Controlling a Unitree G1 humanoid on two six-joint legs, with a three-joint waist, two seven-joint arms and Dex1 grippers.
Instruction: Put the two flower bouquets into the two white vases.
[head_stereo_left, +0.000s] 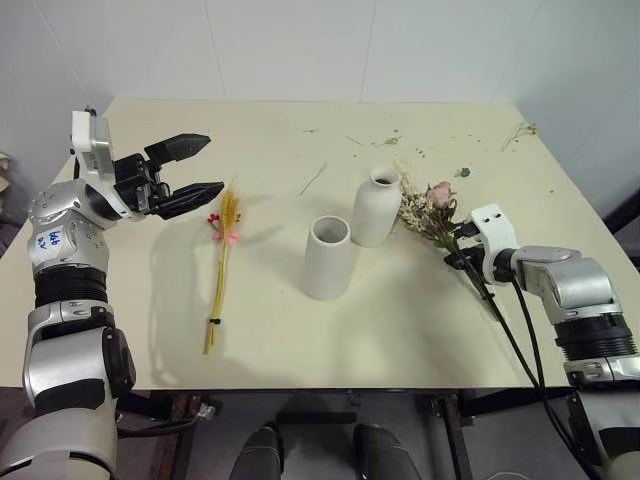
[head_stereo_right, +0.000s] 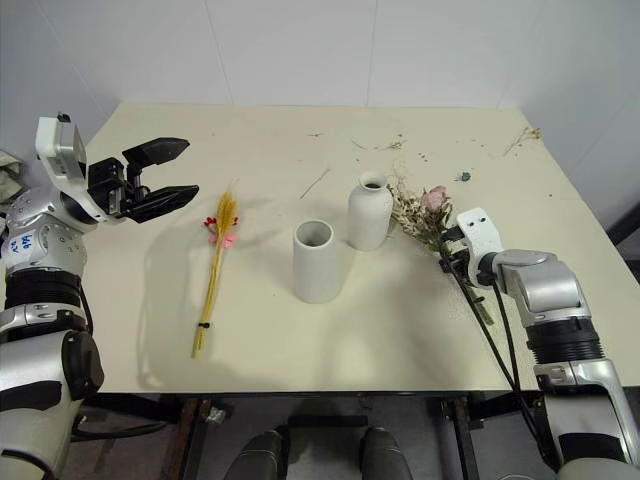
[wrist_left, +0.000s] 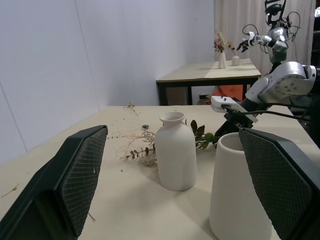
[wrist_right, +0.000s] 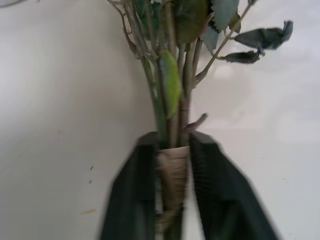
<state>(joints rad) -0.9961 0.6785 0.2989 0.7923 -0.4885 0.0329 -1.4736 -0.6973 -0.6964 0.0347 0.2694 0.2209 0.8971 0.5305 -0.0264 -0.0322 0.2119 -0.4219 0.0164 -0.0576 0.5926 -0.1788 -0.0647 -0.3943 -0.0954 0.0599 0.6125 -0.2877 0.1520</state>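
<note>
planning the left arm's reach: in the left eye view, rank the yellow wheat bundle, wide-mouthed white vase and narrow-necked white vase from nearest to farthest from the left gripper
From the left gripper:
1. Slim yellow wheat-like bundle, lying just beside its open jaws.
2. Wide-mouthed matte white vase, mid-table.
3. Bottle-shaped narrow-necked white vase, just beyond it, towards the right arm.

Two black, mesh-textured fingers (wrist_left: 75, 185) of the left hand (wrist_left: 175, 200) rise wide apart in the foreground, with nothing between them but the scene beyond. On the cream bench (wrist_left: 125, 200) stands a bottle-shaped white vase (wrist_left: 175, 152) with a narrow neck, and nearer, a wide-mouthed white vase (wrist_left: 240, 192), close together. Behind the bottle-shaped vase, leafy stems and dry twigs of a flower bunch (wrist_left: 195, 140) lie on the bench. The right hand (wrist_left: 232, 122), on a silver arm, reaches down to those stems. In the background, a second table (wrist_left: 210, 75) carries small vases with flowers.
</note>
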